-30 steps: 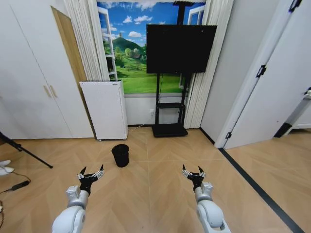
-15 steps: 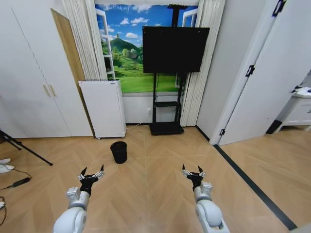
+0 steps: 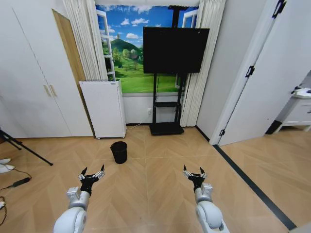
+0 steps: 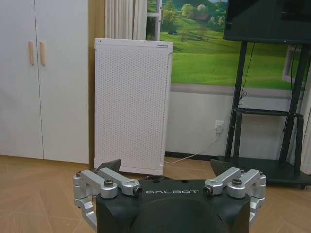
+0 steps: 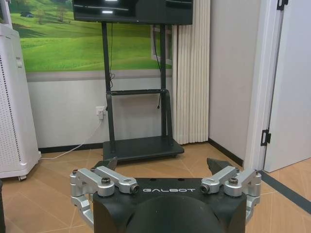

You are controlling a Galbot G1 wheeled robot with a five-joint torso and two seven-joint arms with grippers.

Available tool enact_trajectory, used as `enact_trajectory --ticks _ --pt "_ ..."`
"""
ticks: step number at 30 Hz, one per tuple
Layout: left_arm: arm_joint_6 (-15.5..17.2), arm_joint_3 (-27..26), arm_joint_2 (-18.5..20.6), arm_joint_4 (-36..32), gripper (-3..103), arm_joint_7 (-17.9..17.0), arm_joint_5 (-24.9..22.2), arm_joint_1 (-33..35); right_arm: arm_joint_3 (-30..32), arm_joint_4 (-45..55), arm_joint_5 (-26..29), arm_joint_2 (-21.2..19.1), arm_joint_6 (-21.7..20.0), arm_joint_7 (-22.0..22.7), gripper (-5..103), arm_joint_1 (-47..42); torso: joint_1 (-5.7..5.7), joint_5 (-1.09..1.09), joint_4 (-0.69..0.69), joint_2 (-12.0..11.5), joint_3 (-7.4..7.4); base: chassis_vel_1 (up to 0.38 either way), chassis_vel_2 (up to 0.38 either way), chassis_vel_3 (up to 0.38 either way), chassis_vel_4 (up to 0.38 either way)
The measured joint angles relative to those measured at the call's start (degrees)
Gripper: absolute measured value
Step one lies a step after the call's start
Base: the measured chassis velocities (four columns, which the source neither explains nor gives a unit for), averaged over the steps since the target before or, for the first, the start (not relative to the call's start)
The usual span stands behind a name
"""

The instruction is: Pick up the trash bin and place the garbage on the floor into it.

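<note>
The trash bin, a small black mesh wastebasket, stands upright on the tan herringbone floor, ahead of me and slightly left of centre. My left gripper is held low in front, open and with nothing in it, well short of the bin and to its left. Off to the bin's right, my right gripper is open and holds nothing. The wrist views show the left gripper and the right gripper with jaws spread apart. The garbage is out of view.
A tall white perforated air purifier stands against the wall behind the bin, beside a TV on a black stand. A tripod leg and cables lie at the left. A dark border strip runs past white doors at the right.
The whole head view has shifted slightly, so the camera moved. The bin now sits a little higher and further left in the picture. Both arms keep the same pose, grippers open.
</note>
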Motion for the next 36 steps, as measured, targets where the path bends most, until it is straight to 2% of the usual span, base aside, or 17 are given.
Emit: enact_trajectory --ticks 36 --pt "0.09 -0.01 0.01 -0.03 100 -0.07 0.05 0.00 0.02 0.10 0.02 0.00 -0.08 -0.04 100 -0.01 -0.01 0.00 0.00 -0.01 -0.01 0.000 0.000 0.000 0.000"
